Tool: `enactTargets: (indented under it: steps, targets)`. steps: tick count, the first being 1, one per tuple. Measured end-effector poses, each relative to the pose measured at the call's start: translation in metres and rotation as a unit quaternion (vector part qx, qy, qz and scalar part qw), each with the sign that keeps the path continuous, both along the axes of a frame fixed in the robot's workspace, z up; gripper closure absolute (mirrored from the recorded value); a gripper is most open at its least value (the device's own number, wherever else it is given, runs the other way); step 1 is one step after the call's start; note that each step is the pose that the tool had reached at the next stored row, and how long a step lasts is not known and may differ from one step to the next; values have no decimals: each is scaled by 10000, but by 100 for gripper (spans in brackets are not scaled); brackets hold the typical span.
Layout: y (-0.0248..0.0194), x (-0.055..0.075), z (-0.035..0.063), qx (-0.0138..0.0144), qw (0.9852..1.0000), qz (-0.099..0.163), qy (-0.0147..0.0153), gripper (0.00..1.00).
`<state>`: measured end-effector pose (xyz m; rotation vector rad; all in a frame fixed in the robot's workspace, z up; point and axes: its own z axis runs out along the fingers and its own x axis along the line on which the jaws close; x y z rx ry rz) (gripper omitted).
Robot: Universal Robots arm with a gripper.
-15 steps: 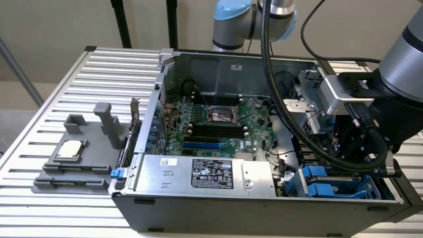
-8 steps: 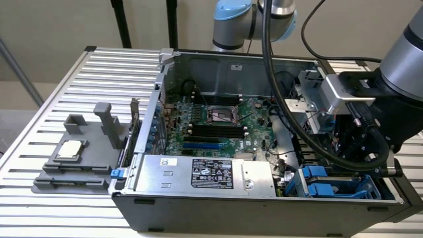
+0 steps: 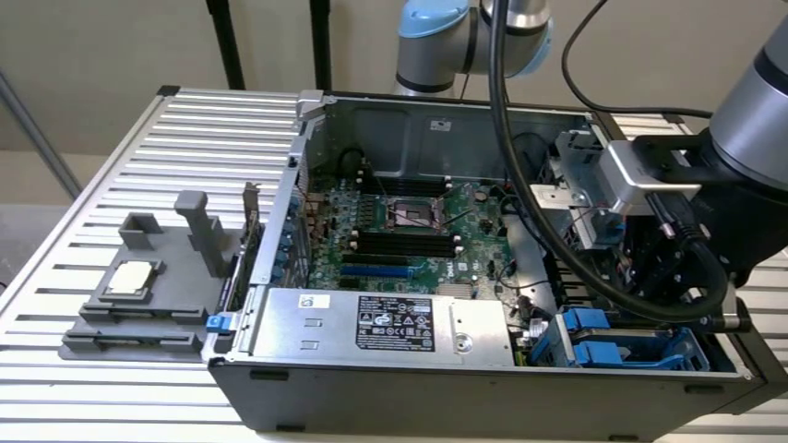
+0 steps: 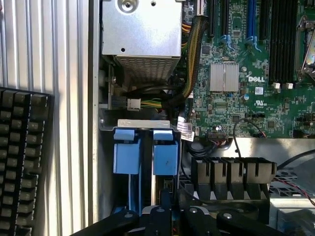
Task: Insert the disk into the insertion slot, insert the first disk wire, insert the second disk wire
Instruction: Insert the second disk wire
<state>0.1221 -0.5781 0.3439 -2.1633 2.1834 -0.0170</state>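
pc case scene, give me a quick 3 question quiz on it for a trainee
1. True or false: the side panel of the open computer case is off, so the motherboard shows.
2. Which is it? The silver power-supply box sits in the case at (a) the edge nearest the exterior camera, (b) the far wall.
3. Fill in: in the exterior view, the gripper hangs over the drive cage, whose latch tabs are coloured ____.

Key: 1 true; 2 a; 3 blue. The wrist view also has the blue tabs just ahead of the fingers.
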Motion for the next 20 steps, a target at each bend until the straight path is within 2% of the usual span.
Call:
enactTargets:
  steps: [7, 20]
  targets:
    - [-12, 0, -17, -3, 10000, 0, 0, 84]
    - [-7, 0, -20, 1, 10000, 0, 0, 84]
